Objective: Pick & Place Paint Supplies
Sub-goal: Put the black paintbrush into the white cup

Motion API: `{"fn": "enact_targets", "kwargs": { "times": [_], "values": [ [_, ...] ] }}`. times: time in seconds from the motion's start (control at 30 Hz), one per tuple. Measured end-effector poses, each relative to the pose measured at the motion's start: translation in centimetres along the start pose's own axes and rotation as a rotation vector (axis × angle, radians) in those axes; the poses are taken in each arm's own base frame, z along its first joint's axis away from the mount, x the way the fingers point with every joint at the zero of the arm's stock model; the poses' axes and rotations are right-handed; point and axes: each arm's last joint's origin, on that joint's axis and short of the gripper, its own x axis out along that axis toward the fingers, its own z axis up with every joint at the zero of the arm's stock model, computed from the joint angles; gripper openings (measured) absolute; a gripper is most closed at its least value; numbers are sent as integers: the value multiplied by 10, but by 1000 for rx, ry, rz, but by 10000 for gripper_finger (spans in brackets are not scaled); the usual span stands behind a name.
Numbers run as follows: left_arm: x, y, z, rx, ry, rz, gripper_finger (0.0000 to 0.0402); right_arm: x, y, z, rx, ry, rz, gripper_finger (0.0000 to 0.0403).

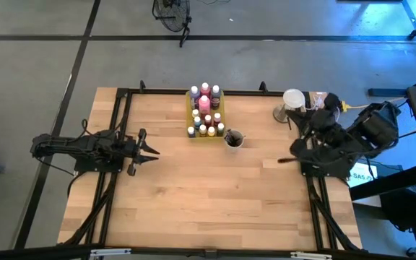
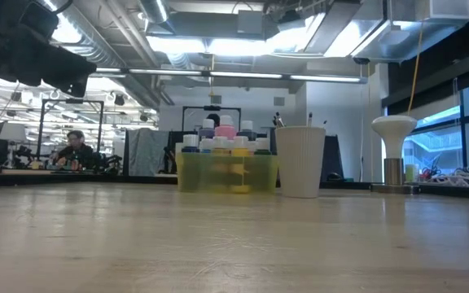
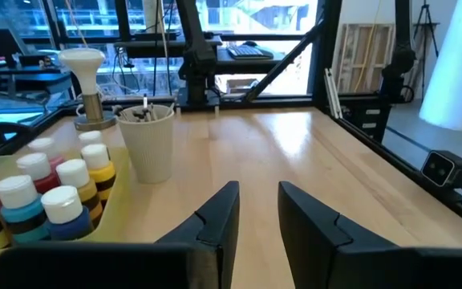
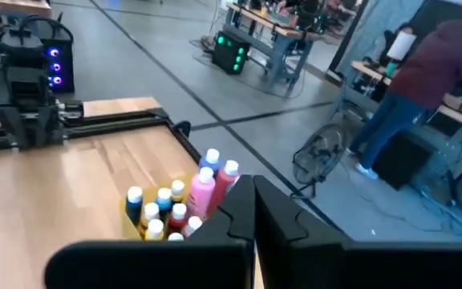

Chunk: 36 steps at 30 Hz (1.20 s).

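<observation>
While paint bottles [image 1: 205, 112] stand in the yellow tray [image 1: 221, 136] at the table's [image 1: 208, 209] far middle | left tool [image 1: 150, 152] slightly spread, empty | right tool [image 1: 283, 160] pressed together on a thin paintbrush

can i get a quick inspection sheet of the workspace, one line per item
surface: wooden table, bare over most of its top
job's things: paint bottles stand in the yellow tray; brushes stand in the round cup beside it
clutter: white mushroom-shaped lamp near the table's far right corner
grippers: left gripper slightly open and empty, low over the table's left side; right gripper shut on a thin paintbrush, at the right edge
cables: yellow cable near the right arm
surroundings: floor fan; person at a bench
</observation>
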Motion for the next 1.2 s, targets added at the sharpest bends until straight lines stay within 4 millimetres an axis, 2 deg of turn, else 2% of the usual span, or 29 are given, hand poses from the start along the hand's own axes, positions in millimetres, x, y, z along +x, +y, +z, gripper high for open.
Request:
{"fn": "enact_targets", "kwargs": {
  "times": [0.07, 0.23, 0.43, 0.57, 0.67, 0.77, 0.87, 1.03, 1.2],
  "values": [
    [0, 0, 0, -1, 2, 0, 82, 2, -5, 6, 20, 13, -3, 0],
    [0, 0, 0, -1, 2, 0, 79, 1, -28, 34, 115, -29, -19, 0],
    [0, 0, 0, -3, 1, -9, 83, 11, -38, 70, 115, -122, -40, 0],
    [0, -1, 0, -4, 1, -26, 83, 20, -46, 97, 102, -262, 69, 0],
    [0, -1, 0, -3, -1, -37, 82, 32, -50, 110, 109, -359, 140, 0],
    [0, -1, 0, -3, -1, -37, 83, 46, -57, 107, 127, -325, 114, 0],
    [0, -1, 0, -4, 0, -37, 83, 50, -69, 94, 158, -213, 86, 0],
    [0, -1, 0, -16, 0, -37, 82, 33, -91, 68, 236, -55, 95, 0],
    [0, -1, 0, -19, 0, -37, 83, 10, -110, 49, 252, 13, 102, 0]
  ]
}}
